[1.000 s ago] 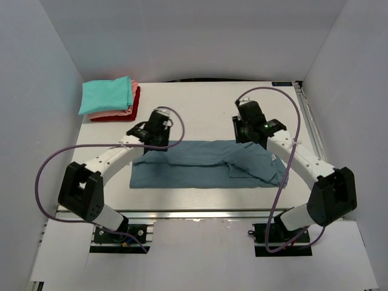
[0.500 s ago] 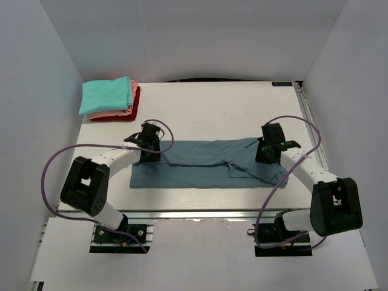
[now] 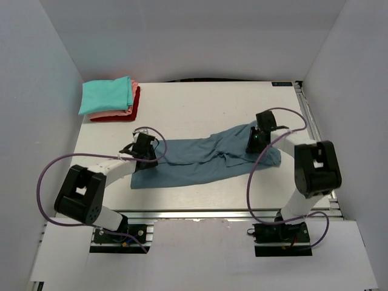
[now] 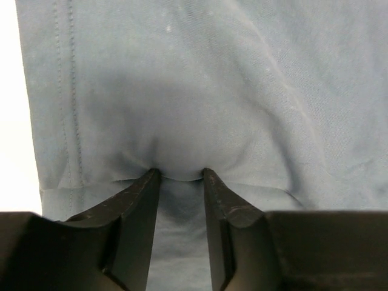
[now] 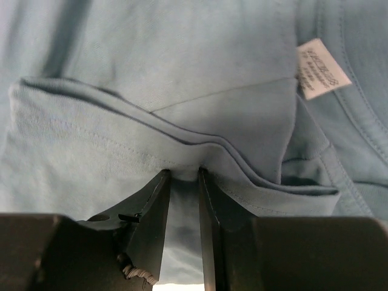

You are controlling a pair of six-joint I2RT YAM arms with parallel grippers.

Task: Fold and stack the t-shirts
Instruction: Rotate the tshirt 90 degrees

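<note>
1. The step in hand is folding the blue shirt (image 3: 200,162). It lies across the middle of the bench (image 3: 200,103), with its right end drawn up and bunched toward the far right.
2. The left tool (image 4: 177,174) is part open on a small pucker of cloth at the shirt's left end. The right tool (image 5: 183,173) is slightly open on a layered hem at the right end.
3. As I judge it, the next move calls for both ends to travel together with the cloth kept taut. A lopsided pull would skew the fold.
4. Only the overhead view shows the folded pile (image 3: 109,97) of teal, pink and red shirts in the far left corner, well apart from the blue one.
5. Only the right wrist view shows the white neck tag (image 5: 321,68) and the several layers under that tool.
</note>
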